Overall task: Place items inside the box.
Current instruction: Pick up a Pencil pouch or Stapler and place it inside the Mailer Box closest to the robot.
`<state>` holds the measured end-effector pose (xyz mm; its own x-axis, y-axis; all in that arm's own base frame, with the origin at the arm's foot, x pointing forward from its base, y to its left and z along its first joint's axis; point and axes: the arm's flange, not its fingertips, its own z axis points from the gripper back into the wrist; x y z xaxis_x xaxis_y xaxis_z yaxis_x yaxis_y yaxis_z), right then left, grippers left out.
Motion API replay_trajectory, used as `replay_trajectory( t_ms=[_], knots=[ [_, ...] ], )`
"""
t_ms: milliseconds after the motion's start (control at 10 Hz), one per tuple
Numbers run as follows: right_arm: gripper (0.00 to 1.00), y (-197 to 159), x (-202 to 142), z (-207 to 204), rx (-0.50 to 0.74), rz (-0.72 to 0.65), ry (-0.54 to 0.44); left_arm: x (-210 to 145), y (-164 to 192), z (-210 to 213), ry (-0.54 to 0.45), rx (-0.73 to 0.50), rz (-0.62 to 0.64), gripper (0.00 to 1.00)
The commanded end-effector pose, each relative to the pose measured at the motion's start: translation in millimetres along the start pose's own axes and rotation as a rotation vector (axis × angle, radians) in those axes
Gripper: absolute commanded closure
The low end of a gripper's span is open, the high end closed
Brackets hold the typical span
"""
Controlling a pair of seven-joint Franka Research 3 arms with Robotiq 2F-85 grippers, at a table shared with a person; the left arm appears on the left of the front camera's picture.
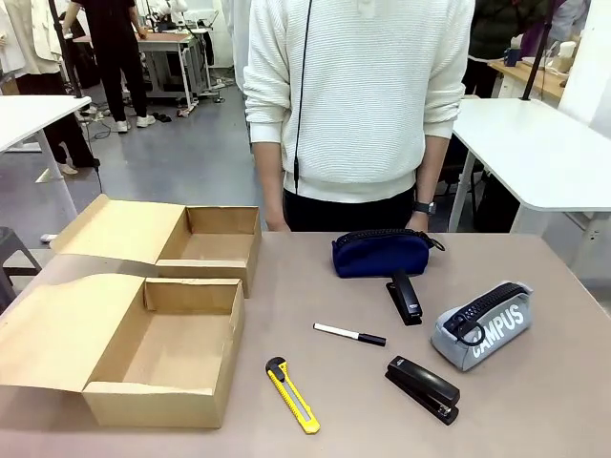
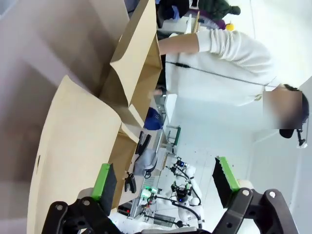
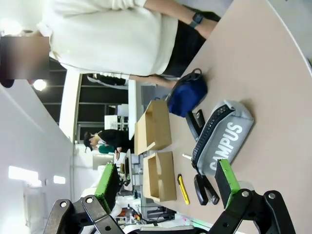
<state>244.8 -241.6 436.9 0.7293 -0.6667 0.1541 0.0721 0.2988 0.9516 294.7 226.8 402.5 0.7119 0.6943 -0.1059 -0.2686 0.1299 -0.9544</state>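
Observation:
Two open cardboard boxes stand at the table's left, a near box (image 1: 162,355) and a far box (image 1: 208,244), both empty. To their right lie a navy zip pouch (image 1: 382,254), a black stapler (image 1: 405,299), a white black-capped marker (image 1: 349,334), a yellow utility knife (image 1: 292,383), a second black stapler (image 1: 422,388) and a grey pouch (image 1: 482,326) lettered CAMPUS. My left gripper (image 2: 165,181) is open in the air, beside the near box's flap (image 2: 73,146). My right gripper (image 3: 165,181) is open too, off the table, looking at the grey pouch (image 3: 224,139) and navy pouch (image 3: 187,95).
A person in a white sweater (image 1: 358,95) stands at the table's far edge, hands down behind the navy pouch. The boxes' flaps spread outward to the left. Bare tabletop lies between the boxes and the items, and along the front edge.

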Motion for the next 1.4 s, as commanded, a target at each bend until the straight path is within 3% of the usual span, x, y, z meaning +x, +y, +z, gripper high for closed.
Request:
replay_trajectory(
  t_ms=[0, 300, 500, 700, 800, 900, 1000, 1100, 1300],
  knots=[
    [0.00, 8, -1, 4, 0.014, 0.040, -0.003, -2, -2, 5, 0.023, 0.012, -0.037, 0.00],
    [0.00, 10, -3, 1, -0.004, 0.012, 0.014, -2, -2, 5, 0.023, 0.012, -0.037, 0.00],
    [0.00, 46, -36, -31, -0.120, 0.185, 0.205, -2, -2, 5, 0.023, 0.012, -0.037, 0.00],
    [0.00, 67, -70, -52, -0.273, 0.384, 0.485, -2, -2, 5, 0.023, 0.012, -0.037, 0.00],
    [0.00, 70, -69, -50, -0.273, 0.413, 0.444, -2, -2, 5, 0.023, 0.012, -0.037, 0.00],
    [0.00, 64, -45, -20, -0.045, 0.275, 0.279, -2, -2, 5, 0.023, 0.012, -0.037, 0.00],
    [0.00, 47, -29, 10, 0.042, 0.225, 0.296, -2, -2, 5, 0.023, 0.012, -0.037, 0.00],
    [0.00, 29, -28, 31, -0.083, 0.152, 0.253, -2, -2, 5, 0.023, 0.012, -0.037, 0.00],
    [0.00, 17, -43, 42, -0.050, 0.191, 0.274, -2, -2, 5, 0.023, 0.012, -0.037, 0.00]
  ],
)
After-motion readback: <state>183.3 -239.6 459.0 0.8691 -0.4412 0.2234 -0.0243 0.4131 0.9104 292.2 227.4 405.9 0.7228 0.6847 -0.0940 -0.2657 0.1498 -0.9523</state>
